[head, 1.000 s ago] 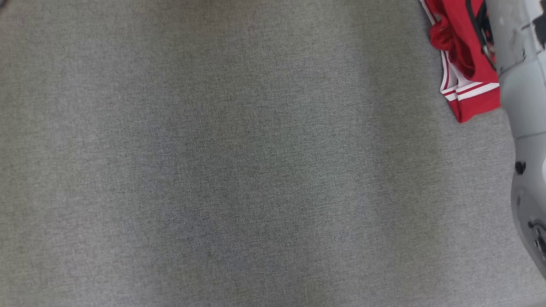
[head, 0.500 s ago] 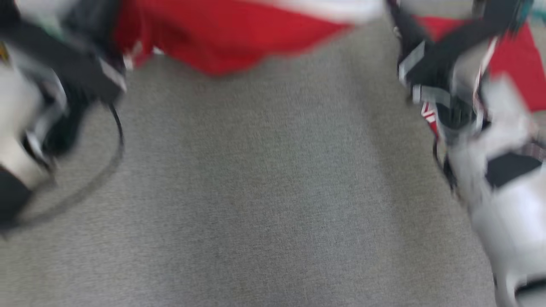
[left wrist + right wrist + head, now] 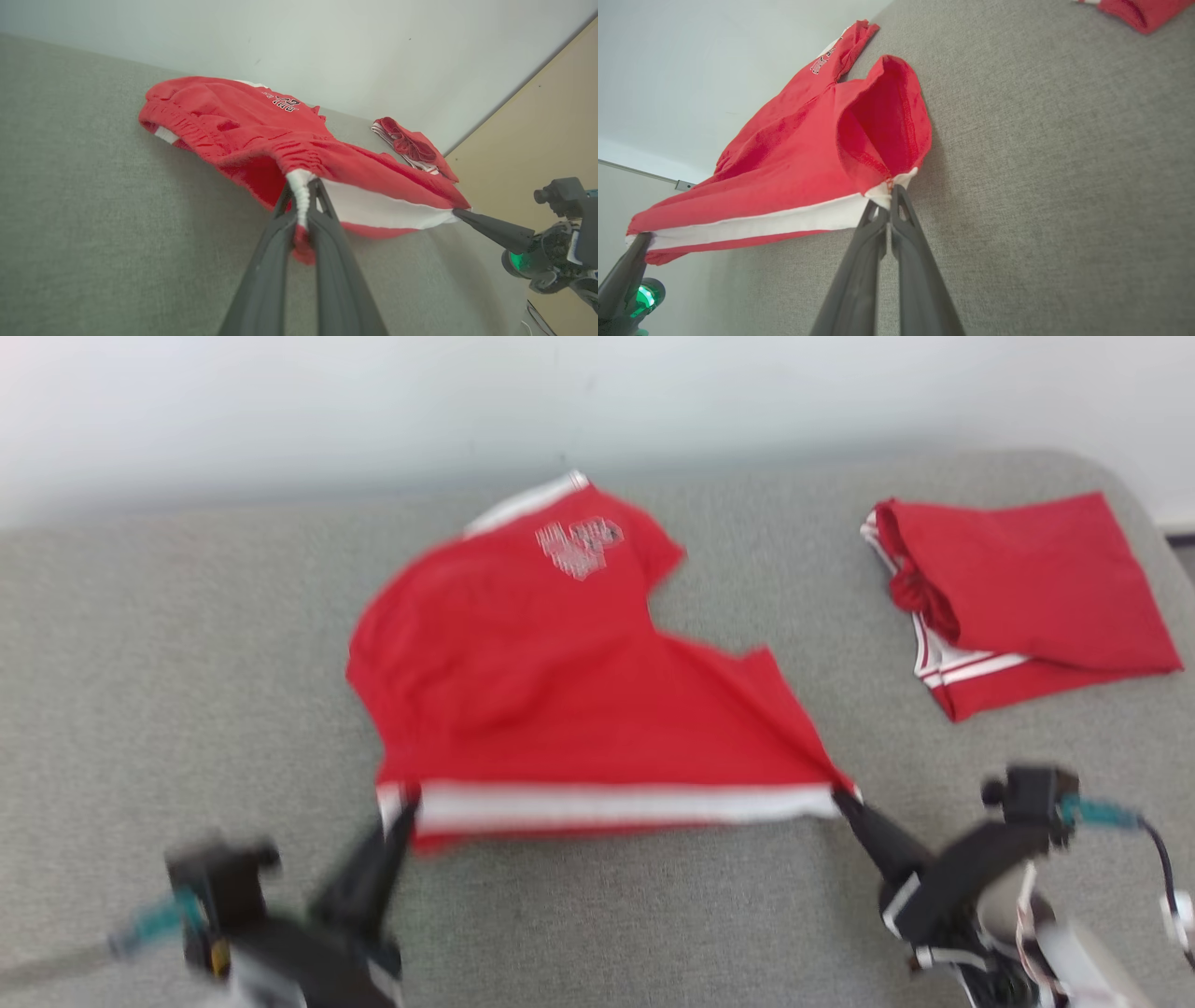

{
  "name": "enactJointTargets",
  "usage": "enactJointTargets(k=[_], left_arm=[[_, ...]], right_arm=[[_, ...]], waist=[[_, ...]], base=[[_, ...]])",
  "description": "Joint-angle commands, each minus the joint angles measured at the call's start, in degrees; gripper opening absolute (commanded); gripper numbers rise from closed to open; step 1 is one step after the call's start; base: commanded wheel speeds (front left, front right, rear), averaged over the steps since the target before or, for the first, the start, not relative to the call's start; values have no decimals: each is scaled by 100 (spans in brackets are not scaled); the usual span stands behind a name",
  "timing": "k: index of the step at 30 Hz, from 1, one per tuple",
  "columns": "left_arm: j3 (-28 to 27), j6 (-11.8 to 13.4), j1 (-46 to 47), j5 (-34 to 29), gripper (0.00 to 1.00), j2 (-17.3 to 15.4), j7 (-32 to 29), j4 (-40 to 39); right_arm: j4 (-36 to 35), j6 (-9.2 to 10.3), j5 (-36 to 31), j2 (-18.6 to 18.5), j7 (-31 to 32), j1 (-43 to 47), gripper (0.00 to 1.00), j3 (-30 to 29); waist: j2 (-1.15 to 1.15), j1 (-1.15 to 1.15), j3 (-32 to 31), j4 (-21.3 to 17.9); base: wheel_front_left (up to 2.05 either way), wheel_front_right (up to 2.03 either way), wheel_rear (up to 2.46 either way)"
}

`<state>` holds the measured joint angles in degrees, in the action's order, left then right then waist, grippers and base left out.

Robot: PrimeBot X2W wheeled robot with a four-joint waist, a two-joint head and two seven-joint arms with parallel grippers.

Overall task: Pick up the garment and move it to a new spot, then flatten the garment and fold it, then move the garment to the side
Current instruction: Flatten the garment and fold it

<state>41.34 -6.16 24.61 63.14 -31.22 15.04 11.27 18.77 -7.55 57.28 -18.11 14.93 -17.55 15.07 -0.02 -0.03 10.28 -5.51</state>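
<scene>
Pinching opposite corners of the red garment [image 3: 541, 681] with left gripper [image 3: 301, 186] and right gripper [image 3: 889, 191], both clamped tight, stretching its white band between them, draping the rest beyond the fingertips.

- Grey woven cloth surface [image 3: 607, 915]: lies below both pairs of jaws, fills the stretch between them and runs on well ahead of them to a rounded far corner.
- Folded red cloth with white stripes [image 3: 1027, 579]: flat on the grey surface, ahead of the right jaws and out to their right, well apart from them, farther still from the left jaws.
- Pale wall [image 3: 597, 401]: rises behind the surface's far edge, ahead of both pairs of jaws.
- Beige panel [image 3: 537, 130]: meets the wall off to the right of the left jaws.
</scene>
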Motion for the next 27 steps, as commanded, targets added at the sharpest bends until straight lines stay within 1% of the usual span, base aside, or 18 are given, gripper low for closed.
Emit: enactJointTargets(k=[1,4,7,12,16,20,22,23,27], left_arm=[[-65,-31,-487,-221,0,101,17,22],[-180,-53,-1157,-577,0,208,17,96],[-327,-84,-1717,-909,0,304,17,160],[-799,-112,-2374,-1297,0,325,17,181],[-943,-125,-2628,-1742,0,226,18,207],[-1052,-124,-2827,-1874,0,270,18,172],[-1047,-126,-2893,-1932,0,292,18,135],[-1047,-126,-2893,-1932,0,292,18,135],[-980,-126,-2923,-2002,0,340,18,132]], right_arm=[[-138,11,-61,-40,40,360,0,-123],[-321,11,-92,-57,193,965,0,-327],[-526,11,-90,3,406,1547,0,-551],[-985,11,-118,254,903,2549,0,-766],[-1403,11,-127,604,1187,3196,0,-961],[-1818,11,-207,959,1464,3737,0,-1152],[-1969,11,-253,1109,1552,3885,0,-1267],[-1969,11,-253,1109,1552,3885,0,-1267],[-2147,11,-335,1303,1567,3910,0,-1528]], waist=[[2,3,-418,94],[2,3,-641,100],[2,3,-832,107],[2,3,-1024,160],[2,3,-1084,233],[2,3,-1124,285],[2,3,-1123,291],[2,3,-1123,291],[2,3,-1108,306]], base=[[0,0,0],[0,0,0],[0,0,0],[0,0,0],[0,0,0],[0,0,0],[0,0,0],[0,0,0],[0,0,0]])
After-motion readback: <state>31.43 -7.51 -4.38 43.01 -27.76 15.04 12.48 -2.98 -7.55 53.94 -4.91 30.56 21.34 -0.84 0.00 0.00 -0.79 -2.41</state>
